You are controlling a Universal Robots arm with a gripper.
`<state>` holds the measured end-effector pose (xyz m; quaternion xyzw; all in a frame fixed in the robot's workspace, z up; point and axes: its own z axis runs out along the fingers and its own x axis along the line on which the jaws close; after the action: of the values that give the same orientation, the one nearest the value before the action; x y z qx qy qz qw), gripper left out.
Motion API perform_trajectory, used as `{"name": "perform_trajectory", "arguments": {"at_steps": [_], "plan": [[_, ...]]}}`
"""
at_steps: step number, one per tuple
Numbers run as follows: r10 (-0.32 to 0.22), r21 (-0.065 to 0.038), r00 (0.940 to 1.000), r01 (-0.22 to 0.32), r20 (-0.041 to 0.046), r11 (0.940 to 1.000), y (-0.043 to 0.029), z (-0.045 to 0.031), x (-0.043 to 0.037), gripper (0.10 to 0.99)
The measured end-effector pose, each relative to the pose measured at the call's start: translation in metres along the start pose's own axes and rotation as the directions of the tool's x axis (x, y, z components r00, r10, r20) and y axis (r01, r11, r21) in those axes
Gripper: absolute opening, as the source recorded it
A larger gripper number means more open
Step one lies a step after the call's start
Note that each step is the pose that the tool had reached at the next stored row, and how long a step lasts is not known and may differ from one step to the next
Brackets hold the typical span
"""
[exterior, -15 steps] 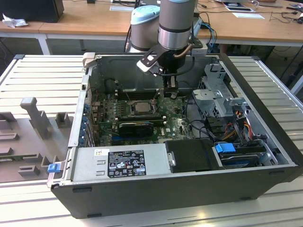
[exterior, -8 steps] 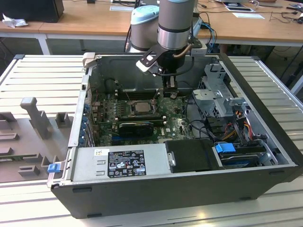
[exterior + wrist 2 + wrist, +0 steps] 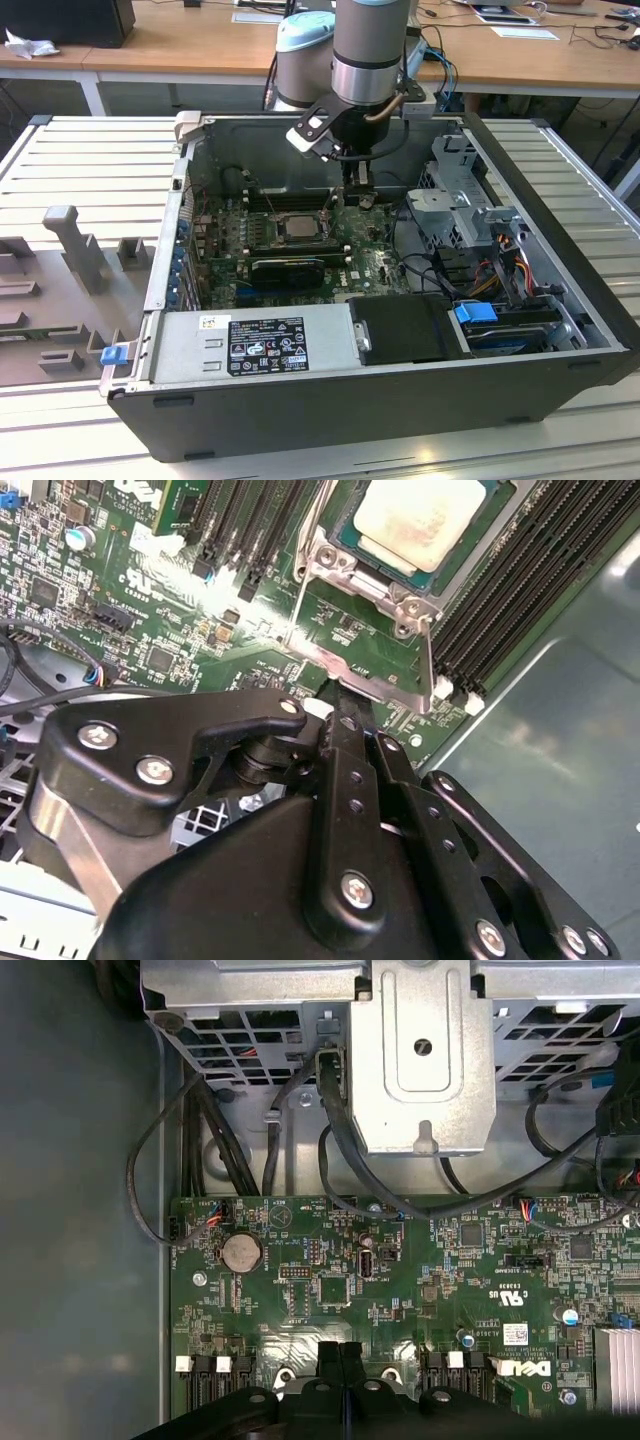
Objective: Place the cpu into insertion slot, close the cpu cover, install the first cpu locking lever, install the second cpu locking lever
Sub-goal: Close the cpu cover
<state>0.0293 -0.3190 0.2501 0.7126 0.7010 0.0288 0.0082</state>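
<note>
One robot arm at upper centre, one computer case, one green board, one cpu mid-frame, two blue tabs.

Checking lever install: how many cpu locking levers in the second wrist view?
2. One lever runs along the cpu cover's edge; the other stands at its corner by the white slot latches. Pincer may hide more.
</note>
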Motion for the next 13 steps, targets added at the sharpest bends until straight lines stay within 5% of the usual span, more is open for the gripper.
{"name": "perform_trajectory", "arguments": {"at_steps": [13], "plan": [[0.000,0.000,1.0000,0.000,0.0000,1.0000,-0.0044,-0.0002,-0.0001,0.106]]}}
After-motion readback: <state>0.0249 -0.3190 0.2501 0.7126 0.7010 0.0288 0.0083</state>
